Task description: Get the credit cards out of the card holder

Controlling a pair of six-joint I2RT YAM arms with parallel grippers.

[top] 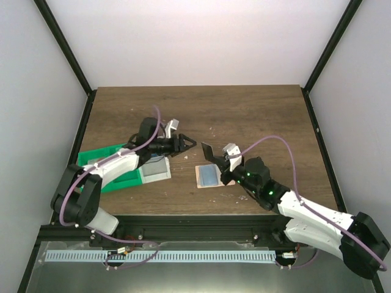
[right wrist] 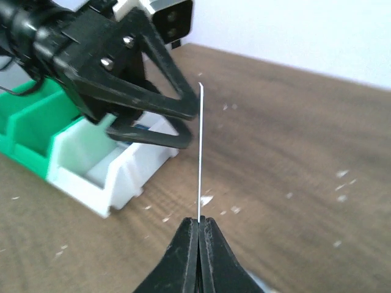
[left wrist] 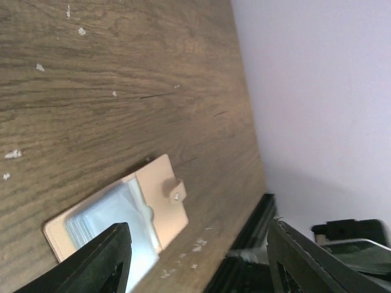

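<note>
A flat tan card holder [top: 208, 176] with a blue-grey inner panel and a small snap tab lies on the dark, grainy wooden table [top: 256, 116]. Just above the holder, the right pincer [right wrist: 200, 224] is clamped on 1 thin, stiff card [right wrist: 200, 152], held upright. Left of the holder, the left pincer [top: 190, 144] hovers, its black triangular fingers apart, near the card.

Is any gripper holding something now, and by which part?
The right gripper pinches a credit card by one edge, and the card stands up from the fingers. The left gripper is open and holds nothing.
</note>
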